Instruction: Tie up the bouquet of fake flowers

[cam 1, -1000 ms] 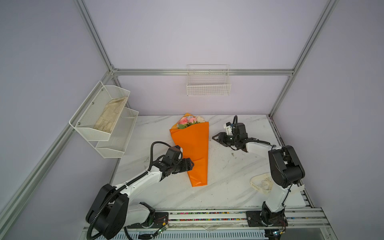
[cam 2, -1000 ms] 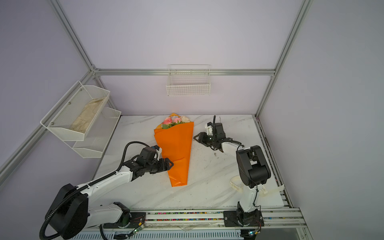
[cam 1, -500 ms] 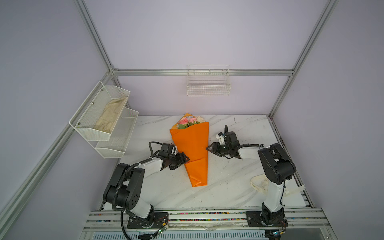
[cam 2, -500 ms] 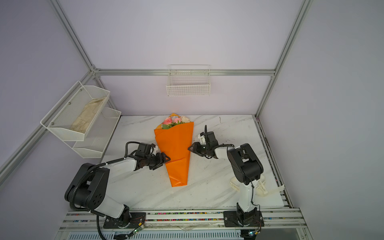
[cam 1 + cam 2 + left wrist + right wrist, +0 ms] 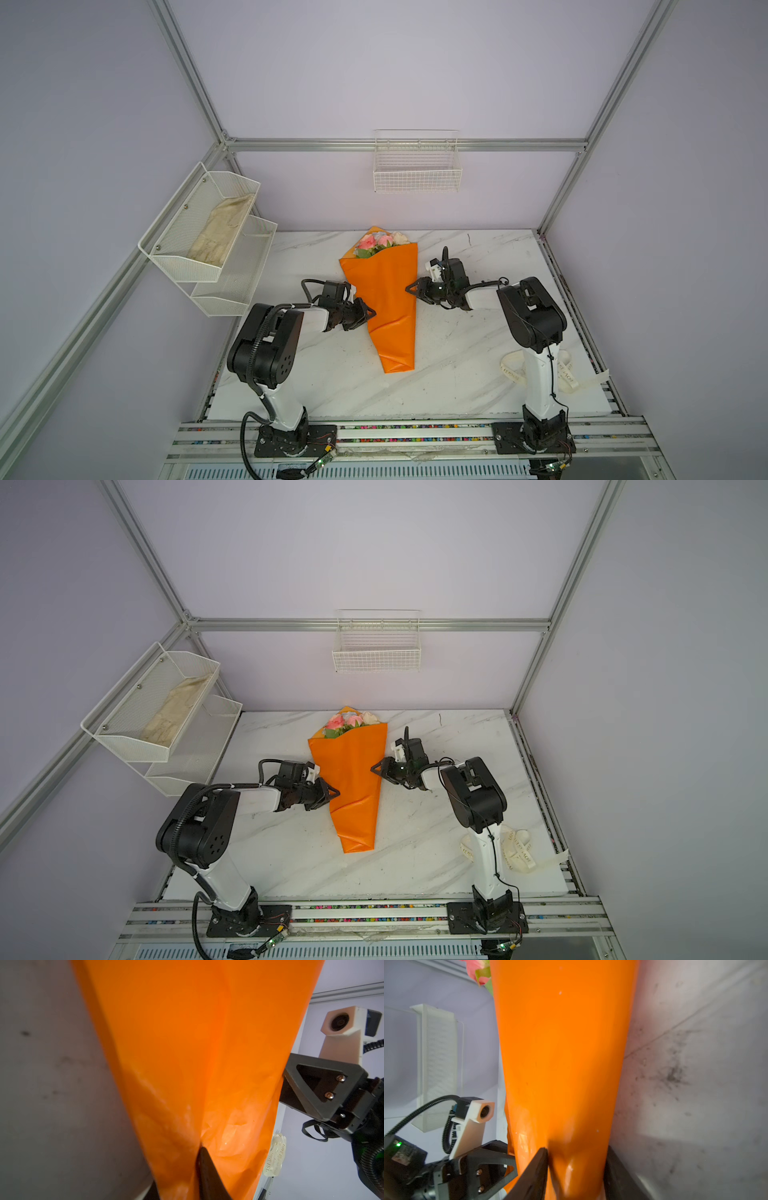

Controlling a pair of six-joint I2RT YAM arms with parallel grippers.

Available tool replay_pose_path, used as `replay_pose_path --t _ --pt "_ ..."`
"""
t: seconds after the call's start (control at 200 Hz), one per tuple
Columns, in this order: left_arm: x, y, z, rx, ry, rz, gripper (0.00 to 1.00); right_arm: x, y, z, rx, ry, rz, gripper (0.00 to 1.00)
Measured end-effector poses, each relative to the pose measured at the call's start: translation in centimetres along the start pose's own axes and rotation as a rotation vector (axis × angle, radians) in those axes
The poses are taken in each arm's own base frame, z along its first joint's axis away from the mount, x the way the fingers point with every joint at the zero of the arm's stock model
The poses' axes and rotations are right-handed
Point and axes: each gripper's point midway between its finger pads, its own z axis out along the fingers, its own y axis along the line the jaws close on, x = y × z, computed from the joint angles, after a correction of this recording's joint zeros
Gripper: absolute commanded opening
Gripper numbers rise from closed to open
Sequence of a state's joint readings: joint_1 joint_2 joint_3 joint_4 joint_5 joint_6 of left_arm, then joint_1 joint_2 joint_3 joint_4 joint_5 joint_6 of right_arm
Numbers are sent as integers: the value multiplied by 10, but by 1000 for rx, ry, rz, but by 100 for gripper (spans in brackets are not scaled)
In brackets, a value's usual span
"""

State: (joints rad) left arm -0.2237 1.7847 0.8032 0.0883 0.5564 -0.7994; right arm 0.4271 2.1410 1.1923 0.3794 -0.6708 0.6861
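Now the bouquet [image 5: 384,299] lies flat in the middle of the table [image 5: 457,345], with the flowers [image 5: 382,242] toward the back wall and the narrow end toward the robot. At its left edge the left gripper [image 5: 178,1169] pinches a thin fold of the orange paper [image 5: 187,1043]. At the opposite edge the right gripper [image 5: 576,1151] has a thicker, puffy fold between its fingers, one finger denting the paper and one under it. How firm this second hold is, I cannot tell. Nothing is tied yet, and the ribbon [image 5: 519,850] lies well apart, near the right arm's base. I think the danger is the glossy paper. It can slip out or tear if both arms pull outward, and then the wrap may open and let the flowers slide. An uneven lift could also tip the bouquet.
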Motion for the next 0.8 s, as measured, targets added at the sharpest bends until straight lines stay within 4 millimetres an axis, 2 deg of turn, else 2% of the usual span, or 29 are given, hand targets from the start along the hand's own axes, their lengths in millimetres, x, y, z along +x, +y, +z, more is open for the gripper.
replay_pose_path --t 0.135,0.175,0.39,0.575,0.8 --pt "-9 -5 9 16 8 12 13 -5 -5 0 0 -11 12 20" --pt "-12 -6 12 20 10 14 13 -5 -6 -1 2 -13 18 18" --pt "-29 -17 27 58 22 27 12 -19 -23 -13 20 -49 46 18" --pt "-47 -30 46 88 22 50 12 -40 -41 -27 32 -98 71 19" --pt "-63 -53 73 125 23 84 11 -68 -53 -28 8 -142 63 19"
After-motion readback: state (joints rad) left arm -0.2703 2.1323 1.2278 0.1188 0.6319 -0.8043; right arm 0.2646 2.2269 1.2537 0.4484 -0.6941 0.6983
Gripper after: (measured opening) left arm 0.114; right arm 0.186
